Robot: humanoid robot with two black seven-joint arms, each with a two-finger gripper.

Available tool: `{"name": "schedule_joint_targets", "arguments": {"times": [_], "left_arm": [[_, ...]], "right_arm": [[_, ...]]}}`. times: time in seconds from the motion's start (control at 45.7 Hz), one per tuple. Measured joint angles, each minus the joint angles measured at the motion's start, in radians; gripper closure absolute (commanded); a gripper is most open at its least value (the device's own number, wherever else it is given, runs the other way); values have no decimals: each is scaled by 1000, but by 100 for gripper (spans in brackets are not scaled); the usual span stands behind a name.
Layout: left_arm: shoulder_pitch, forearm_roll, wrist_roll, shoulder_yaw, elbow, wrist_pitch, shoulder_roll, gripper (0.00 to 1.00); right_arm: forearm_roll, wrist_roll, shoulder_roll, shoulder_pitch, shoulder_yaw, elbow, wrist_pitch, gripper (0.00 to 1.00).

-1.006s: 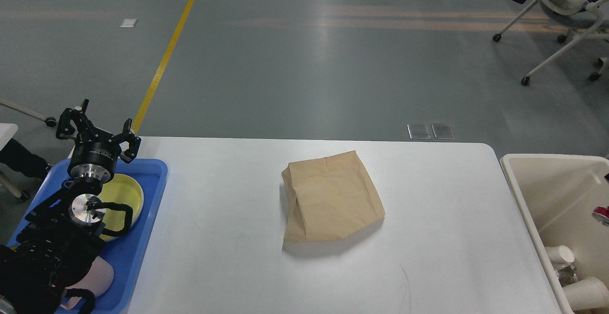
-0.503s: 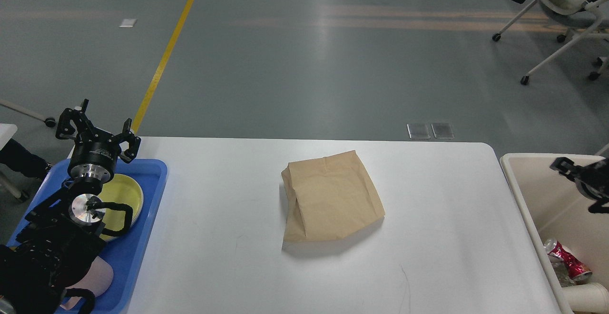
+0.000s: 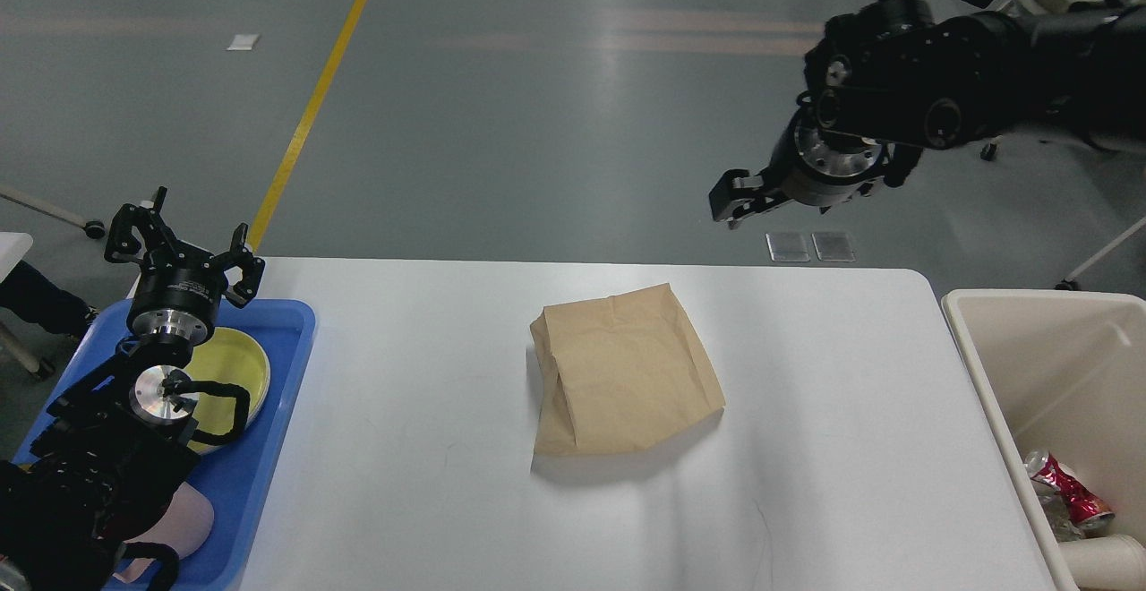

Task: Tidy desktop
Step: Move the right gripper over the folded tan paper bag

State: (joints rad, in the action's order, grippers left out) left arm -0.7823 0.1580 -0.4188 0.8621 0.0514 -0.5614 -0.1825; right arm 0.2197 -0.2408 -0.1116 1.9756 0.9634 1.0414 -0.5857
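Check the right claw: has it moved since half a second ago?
Yes. The right claw was over the cream bin at the right edge; it now hangs higher and further left, beyond the desktop far edge.

The desk (image 3: 430, 483) has a smooth, matt white top. On it lies a creased brown paper bag (image 3: 622, 376), dull and slightly wrinkled. The blue tray (image 3: 269, 448) looks like glossy plastic, the cream bin (image 3: 994, 367) like smooth plastic. The grey floor (image 3: 555, 125) shines faintly.
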Motion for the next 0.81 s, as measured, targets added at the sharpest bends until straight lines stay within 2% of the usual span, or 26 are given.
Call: {"name": "schedule_joint_targets", "arguments": {"times": [0.087, 0.219, 0.59, 0.809], "left_arm": [[0, 0, 0, 0, 0, 0, 0, 4], [0, 0, 0, 0, 0, 0, 0, 4], [0, 0, 0, 0, 0, 0, 0, 4], [0, 0, 0, 0, 0, 0, 0, 4]], "right_arm": [[-2, 0, 41, 9, -78, 0, -65, 0], [-2, -1, 94, -20, -156, -5, -84, 0], [-2, -6, 249, -154, -194, -15, -15, 0], [-2, -7, 283, -240, -228, -30, 4, 0]]}}
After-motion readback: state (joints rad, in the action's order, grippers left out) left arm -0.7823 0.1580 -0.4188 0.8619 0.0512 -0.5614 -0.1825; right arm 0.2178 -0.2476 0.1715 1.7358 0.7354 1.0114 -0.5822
